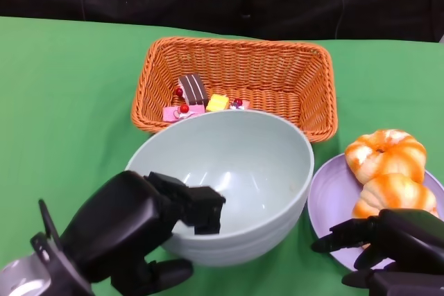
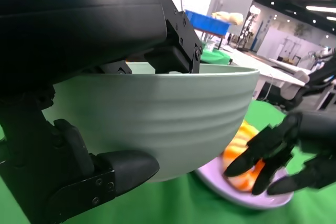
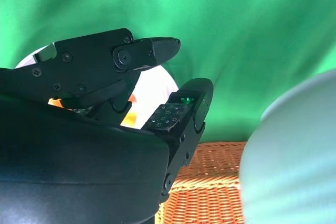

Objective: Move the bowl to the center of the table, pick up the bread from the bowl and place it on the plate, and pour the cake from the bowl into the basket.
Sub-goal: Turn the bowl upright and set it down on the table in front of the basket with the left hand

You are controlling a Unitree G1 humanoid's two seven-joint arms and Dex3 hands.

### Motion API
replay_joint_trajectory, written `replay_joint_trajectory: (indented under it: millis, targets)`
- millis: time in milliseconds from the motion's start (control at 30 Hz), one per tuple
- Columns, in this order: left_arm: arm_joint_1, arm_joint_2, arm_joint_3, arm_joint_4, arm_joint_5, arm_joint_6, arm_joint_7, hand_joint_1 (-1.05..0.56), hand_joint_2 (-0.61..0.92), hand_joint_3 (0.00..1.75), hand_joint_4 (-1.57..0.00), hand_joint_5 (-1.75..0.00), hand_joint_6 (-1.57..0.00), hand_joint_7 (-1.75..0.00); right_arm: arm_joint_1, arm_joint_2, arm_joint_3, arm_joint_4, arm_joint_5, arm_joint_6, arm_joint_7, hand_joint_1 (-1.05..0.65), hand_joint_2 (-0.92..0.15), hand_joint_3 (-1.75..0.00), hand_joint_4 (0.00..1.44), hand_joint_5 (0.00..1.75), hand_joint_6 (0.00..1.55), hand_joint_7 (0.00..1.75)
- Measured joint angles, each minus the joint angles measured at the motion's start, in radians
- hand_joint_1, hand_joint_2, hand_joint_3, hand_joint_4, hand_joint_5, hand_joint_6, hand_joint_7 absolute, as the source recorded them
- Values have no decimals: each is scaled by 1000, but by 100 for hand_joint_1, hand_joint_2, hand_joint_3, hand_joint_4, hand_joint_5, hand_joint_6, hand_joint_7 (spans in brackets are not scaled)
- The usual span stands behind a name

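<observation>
My left hand grips the pale green bowl by its near rim, fingers hooked inside and thumb under the wall; the bowl looks empty and is tipped toward the basket. Small cake pieces lie inside the orange wicker basket just beyond the bowl. Two orange-and-white bread rolls rest on the lilac plate at the right. My right hand hovers over the plate's near edge with fingers apart, holding nothing. The right wrist view shows those fingers spread, the bowl and basket beside them.
Green cloth covers the table, with free room to the left of the basket and bowl. The dark backdrop starts at the far edge. Basket, bowl and plate sit close together at centre and right.
</observation>
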Motion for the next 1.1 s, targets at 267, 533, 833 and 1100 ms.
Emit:
replay_joint_trajectory:
  millis: [267,533,833,1100]
  targets:
    - [18,24,-3,37,304,-45,254,-21,37,118,-100,-175,-79,-175,0,0,-5,7,13,-14,0,-36,-92,-19,95,10,73,0]
    - [20,66,-67,70,547,46,453,-24,33,117,-103,-175,-78,-175,0,0,-5,9,12,-14,-1,-35,-92,-19,95,10,73,0]
    - [-5,101,-173,136,613,173,466,-30,54,82,-98,-175,-87,-133,-1,0,-6,8,12,-14,-1,-35,-92,-21,94,9,72,0]
    - [35,95,-221,7,474,365,41,-48,92,16,-52,-62,-61,-5,-3,-1,-12,19,14,-19,-7,-35,-92,-21,91,7,69,0]
